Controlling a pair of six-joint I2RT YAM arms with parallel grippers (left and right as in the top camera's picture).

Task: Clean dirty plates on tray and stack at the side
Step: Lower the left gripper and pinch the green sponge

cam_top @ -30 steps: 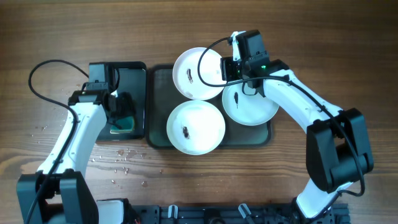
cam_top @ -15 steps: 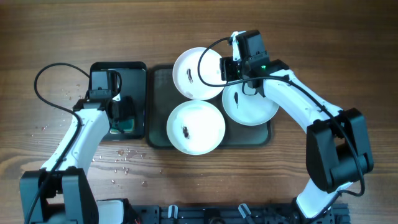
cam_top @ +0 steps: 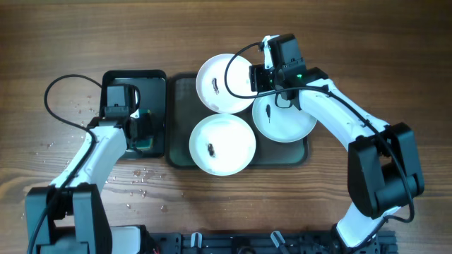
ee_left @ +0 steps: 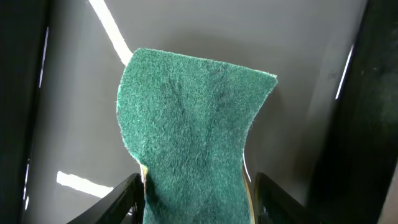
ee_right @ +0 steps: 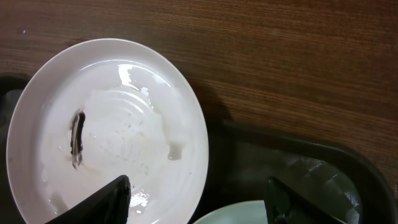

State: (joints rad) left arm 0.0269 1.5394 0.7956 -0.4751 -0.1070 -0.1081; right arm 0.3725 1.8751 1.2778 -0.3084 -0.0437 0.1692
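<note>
Green scouring sponge stands between the fingers of our left gripper over the black tray, clamped or not we cannot tell; our right gripper hangs spread above the far plate, likely to steady it on the grey-green tray.

The far plate, round, white and shallow, is being carried partly over the far rim of the dark grey-green tray. The near plate and the right plate, alike, are being borne flat on it. Each is being marked by a dark smear near its centre.
</note>
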